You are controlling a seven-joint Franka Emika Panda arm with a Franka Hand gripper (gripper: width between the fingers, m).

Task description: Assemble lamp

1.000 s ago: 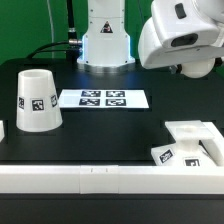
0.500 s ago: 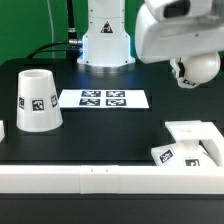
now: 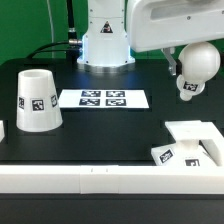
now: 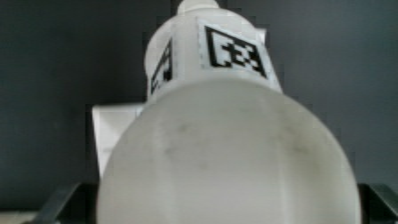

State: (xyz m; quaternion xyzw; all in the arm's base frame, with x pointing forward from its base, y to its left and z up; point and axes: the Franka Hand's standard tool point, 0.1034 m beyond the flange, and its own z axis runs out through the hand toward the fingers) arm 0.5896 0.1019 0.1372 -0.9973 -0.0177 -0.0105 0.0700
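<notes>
Exterior view: gripper (image 3: pixel 191 52) raised above the black table (image 3: pixel 110 135), toward the far right. Bulb (image 3: pixel 199 62) was pinched in it, clear of the table. The round globe was up against the arm (image 3: pixel 165 25), with the tagged neck (image 3: pixel 187 90) pointing down and slightly left. The left finger showed beside the globe.

Wrist view: bulb (image 4: pixel 205 150) filled most of the frame, globe nearest the camera and neck pointing away. Black-and-white tags showed on two of the neck's faces. The fingertips could not be made out clearly.

Shade (image 3: pixel 35 100) stood on the table at the left with its wide end down, one tag facing the camera. It was well apart from the bulb.

Marker board (image 3: pixel 103 98) lay flat between the shade and the arm's pedestal (image 3: pixel 105 45).

Base (image 3: pixel 195 135) sat at the near right, its tag (image 3: pixel 165 155) at the left corner, against the white rail (image 3: pixel 90 180) along the near edge. The bulb hung above and beyond the base, not touching it.
</notes>
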